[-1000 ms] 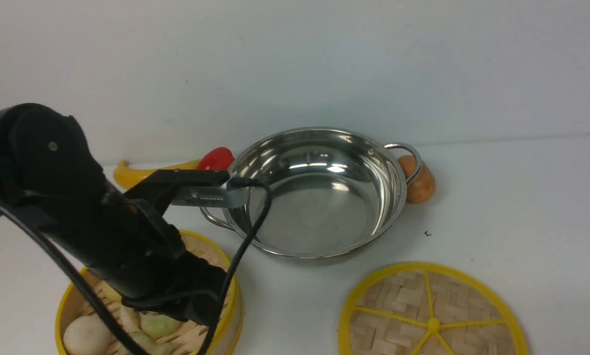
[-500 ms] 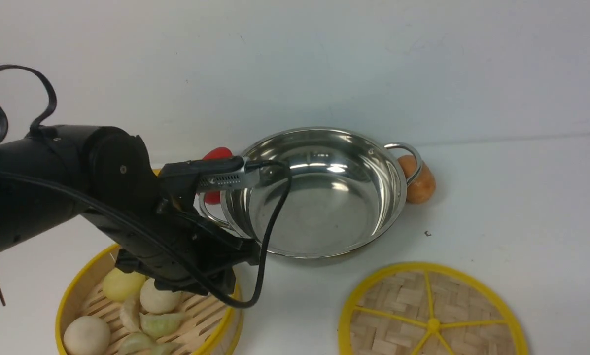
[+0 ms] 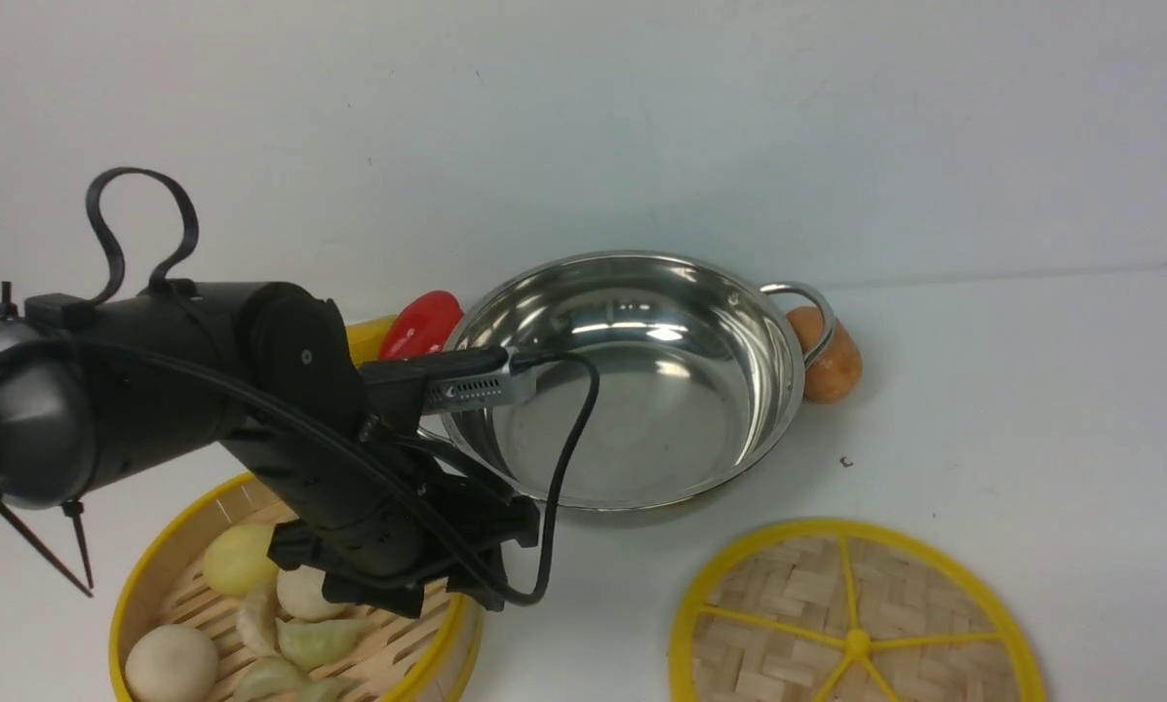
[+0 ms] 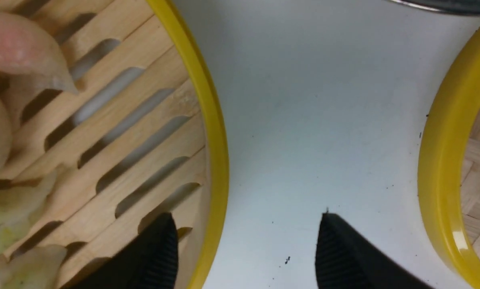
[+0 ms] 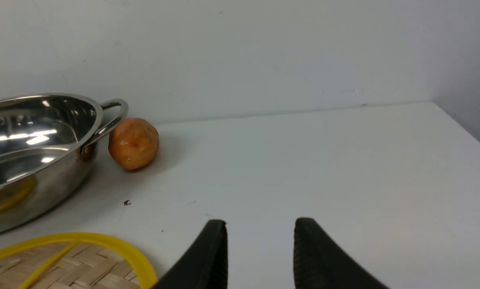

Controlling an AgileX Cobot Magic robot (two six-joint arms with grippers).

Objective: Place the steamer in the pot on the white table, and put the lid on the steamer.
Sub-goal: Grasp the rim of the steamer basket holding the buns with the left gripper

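The steamer (image 3: 388, 648), a bamboo basket with yellow rims holding pale buns and dumplings, sits at the front left of the white table (image 3: 1031, 390). My left gripper (image 3: 451, 585) is open over its right rim. In the left wrist view the gripper (image 4: 248, 224) straddles the yellow rim (image 4: 213, 140), one finger over the slats, the other over the table. The steel pot (image 3: 632, 390) stands empty behind. The lid (image 3: 856, 624) lies flat at the front right. My right gripper (image 5: 260, 224) is open and empty above the table, beside the lid (image 5: 63, 261).
A brown potato (image 3: 832, 356) lies against the pot's right handle. A red toy (image 3: 425, 327) and a yellow toy (image 3: 369, 336) lie behind the pot's left side. A black cable (image 3: 564, 468) from the left wrist hangs over the pot's front left edge. The wall is close behind.
My left arm has swung right and lowered. The buns it covered now show. Its gripper has come to the steamer's right rim.
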